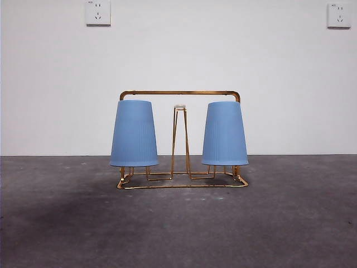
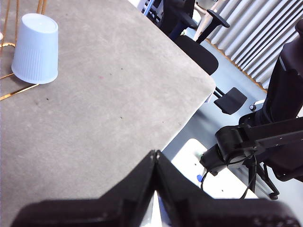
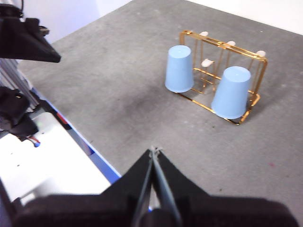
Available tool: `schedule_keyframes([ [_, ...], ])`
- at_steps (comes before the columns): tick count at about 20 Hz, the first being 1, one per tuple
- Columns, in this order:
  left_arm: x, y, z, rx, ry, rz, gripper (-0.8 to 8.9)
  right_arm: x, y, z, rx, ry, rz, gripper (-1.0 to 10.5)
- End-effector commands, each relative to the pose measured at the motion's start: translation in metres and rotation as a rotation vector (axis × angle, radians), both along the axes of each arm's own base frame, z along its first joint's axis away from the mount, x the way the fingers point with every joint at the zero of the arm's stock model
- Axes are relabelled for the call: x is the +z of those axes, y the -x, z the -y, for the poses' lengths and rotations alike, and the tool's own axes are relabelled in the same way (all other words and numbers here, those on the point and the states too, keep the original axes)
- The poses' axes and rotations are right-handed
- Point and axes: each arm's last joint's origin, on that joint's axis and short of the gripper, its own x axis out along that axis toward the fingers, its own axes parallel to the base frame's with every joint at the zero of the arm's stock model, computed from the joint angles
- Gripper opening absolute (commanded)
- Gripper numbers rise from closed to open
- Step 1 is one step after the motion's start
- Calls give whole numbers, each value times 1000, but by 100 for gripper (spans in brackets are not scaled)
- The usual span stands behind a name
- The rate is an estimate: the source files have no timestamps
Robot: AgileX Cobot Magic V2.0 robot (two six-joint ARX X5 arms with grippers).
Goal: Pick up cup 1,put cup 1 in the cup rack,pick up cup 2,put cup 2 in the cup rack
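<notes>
The gold wire cup rack (image 1: pixel 179 94) stands mid-table; it also shows in the right wrist view (image 3: pixel 258 71). Two light blue cups sit upside down on its prongs: one at the left end (image 1: pixel 134 134) and one at the right end (image 1: pixel 224 134). In the right wrist view they are the farther-left cup (image 3: pixel 179 69) and the other cup (image 3: pixel 231 92). The left wrist view shows one cup (image 2: pixel 36 48) and a bit of rack wire (image 2: pixel 19 91). My left gripper (image 2: pixel 155 156) is shut and empty over the table edge. My right gripper (image 3: pixel 153 152) is shut and empty, well back from the rack.
The grey table (image 1: pixel 178 223) meets a white wall with two sockets (image 1: pixel 98 12). Beyond the table edge in the left wrist view are office chairs (image 2: pixel 199 52) and arm hardware (image 2: pixel 246 142). The other arm's black tip (image 3: pixel 28 40) shows in the right wrist view.
</notes>
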Motion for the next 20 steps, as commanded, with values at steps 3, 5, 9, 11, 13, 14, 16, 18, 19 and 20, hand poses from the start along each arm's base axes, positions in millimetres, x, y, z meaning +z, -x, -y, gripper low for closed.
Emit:
schedule_keyframes([
  [3, -2, 0, 0, 0, -5, 1, -4, -3, -1, 1, -59, 36, -6, 2],
  [5, -2, 0, 0, 0, -5, 1, -4, -3, -2, 2, -88, 47, 6, 2],
  [9, -2, 0, 0, 0, -5, 1, -4, -3, -3, 3, -136, 66, 25, 2],
  [11, -2, -2, 2, 6, -8, 4, -4, -3, -3, 4, -152, 72, 31, 2],
  [13, -4, -4, 5, 3, -26, 8, -4, -3, -4, 4, -160, 75, 34, 2],
  [14, -4, -6, 7, 14, -43, 27, -4, -3, -4, 4, -163, 77, 36, 2],
  [16, -3, -13, 11, 68, -95, 151, -4, -3, -4, 4, -165, 77, 37, 2],
  [18, 5, -19, 11, 117, -112, 328, -4, -3, -4, 4, -165, 77, 37, 2],
  [19, 12, -23, 8, 138, -117, 447, -4, -3, -4, 4, -165, 77, 36, 2],
  [20, 19, -28, 3, 152, -121, 562, -4, -3, -4, 4, -165, 77, 36, 2],
])
